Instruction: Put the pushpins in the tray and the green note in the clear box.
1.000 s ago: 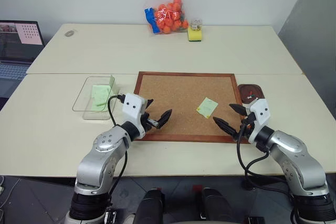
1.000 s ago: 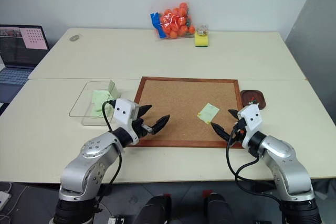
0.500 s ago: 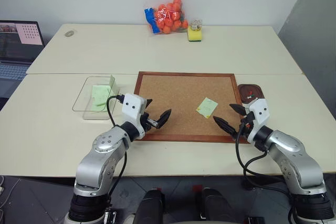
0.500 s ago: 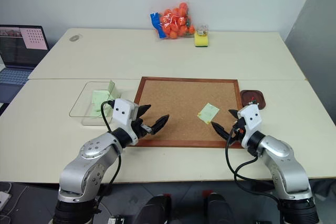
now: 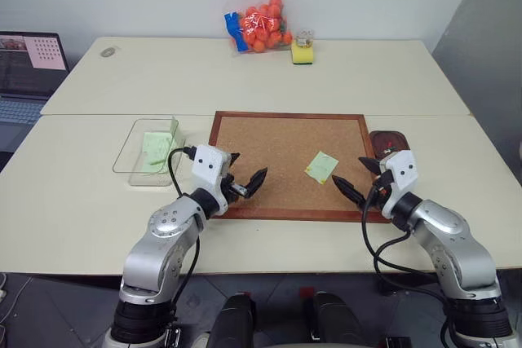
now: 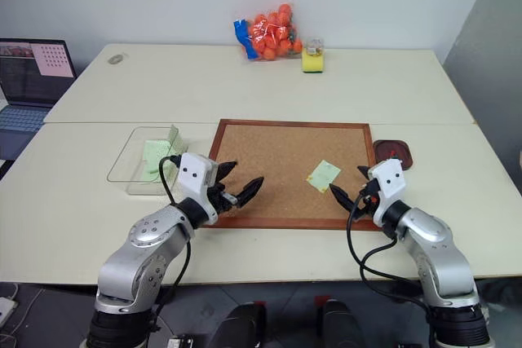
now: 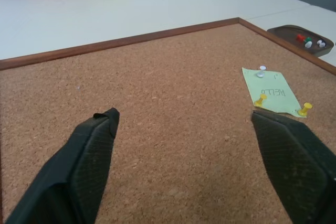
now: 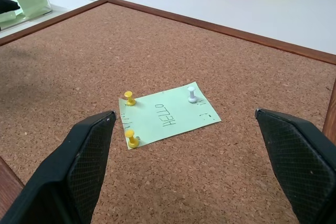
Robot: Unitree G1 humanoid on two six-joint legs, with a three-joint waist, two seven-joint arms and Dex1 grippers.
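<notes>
The green note, marked HELLO, lies on the right part of the corkboard. Two yellow pushpins and a white one hold it down. The dark reddish tray sits just off the board's right edge, and red, green and white pushpins lie in it. Left of the board stands the clear box. My left gripper hovers open over the board's near left corner. Over the near right corner my right gripper is open too, just short of the note.
A paler mint note lies inside the clear box. At the far side of the table are a bag of orange balls and a yellow sponge. A laptop stands at the far left.
</notes>
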